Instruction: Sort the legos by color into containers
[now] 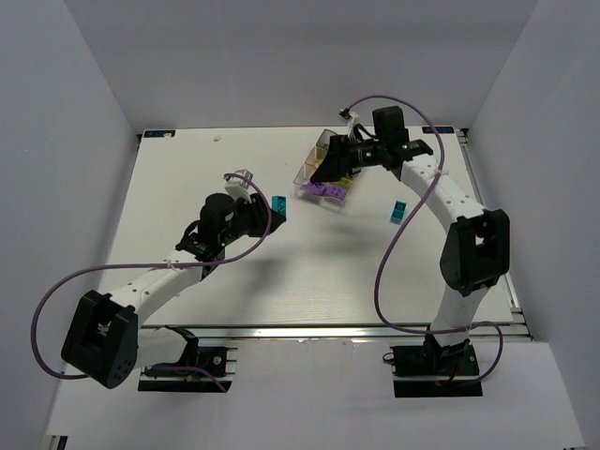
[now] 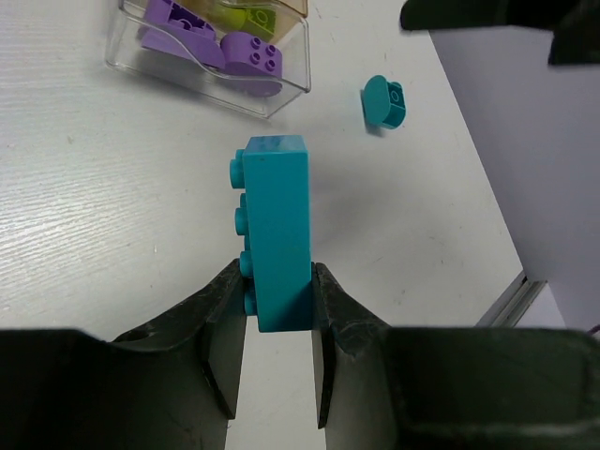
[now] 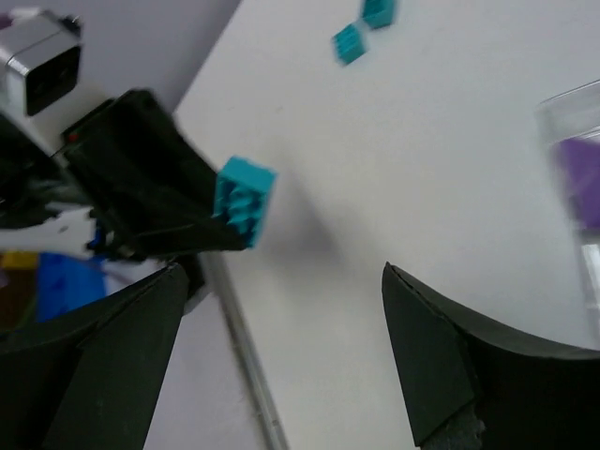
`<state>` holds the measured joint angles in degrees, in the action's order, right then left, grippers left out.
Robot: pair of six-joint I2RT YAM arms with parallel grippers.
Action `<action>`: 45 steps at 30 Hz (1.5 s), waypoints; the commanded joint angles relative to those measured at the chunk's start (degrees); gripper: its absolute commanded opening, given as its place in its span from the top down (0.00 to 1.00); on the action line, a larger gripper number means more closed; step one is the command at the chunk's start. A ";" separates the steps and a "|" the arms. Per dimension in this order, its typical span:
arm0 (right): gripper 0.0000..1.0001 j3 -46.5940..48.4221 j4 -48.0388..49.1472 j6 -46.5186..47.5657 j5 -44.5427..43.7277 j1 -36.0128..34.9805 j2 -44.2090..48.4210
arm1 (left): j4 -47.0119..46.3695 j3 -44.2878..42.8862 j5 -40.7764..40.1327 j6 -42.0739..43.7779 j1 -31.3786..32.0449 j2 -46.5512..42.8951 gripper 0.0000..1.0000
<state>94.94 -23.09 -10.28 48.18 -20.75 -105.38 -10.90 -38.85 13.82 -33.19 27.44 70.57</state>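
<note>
My left gripper (image 1: 269, 212) is shut on a teal brick (image 1: 278, 205) and holds it on edge, left of the tray. In the left wrist view the fingers (image 2: 220, 319) clamp the brick (image 2: 277, 230) at its lower end. The clear tray (image 1: 306, 174) stands at the back centre, with purple bricks (image 2: 248, 58) in its near compartment and a lime green one (image 2: 251, 17) behind them. My right gripper (image 1: 326, 172) hangs over the tray, open and empty (image 3: 281, 281). It sees the held brick (image 3: 244, 200) and the tray's edge (image 3: 568, 108).
A teal brick (image 1: 397, 212) lies on the table right of the tray, seen as a rounded piece (image 2: 384, 101) in the left wrist view. Two more teal bricks (image 3: 349, 42) lie far off in the right wrist view. White walls enclose the table.
</note>
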 commanded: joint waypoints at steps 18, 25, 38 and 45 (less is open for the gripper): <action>0.17 -18.47 59.89 -20.12 32.32 -2.10 4.84 | -32.08 7.47 29.59 -13.83 0.33 -0.87 0.98; 0.25 -19.35 63.25 -25.13 33.11 -3.85 4.48 | -32.18 7.56 28.54 -13.66 0.33 -0.87 0.98; 0.32 -20.49 58.35 -22.61 32.15 -7.28 4.84 | -31.21 6.77 26.96 -12.08 0.33 -0.34 0.98; 0.37 -18.74 40.25 -6.81 30.83 -8.69 6.33 | -30.68 6.86 24.68 -10.93 0.33 -0.52 0.98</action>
<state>74.61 25.91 -26.94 79.46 -28.82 -102.24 -41.54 -31.35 40.12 -45.65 27.55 71.00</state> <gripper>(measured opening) 0.636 0.396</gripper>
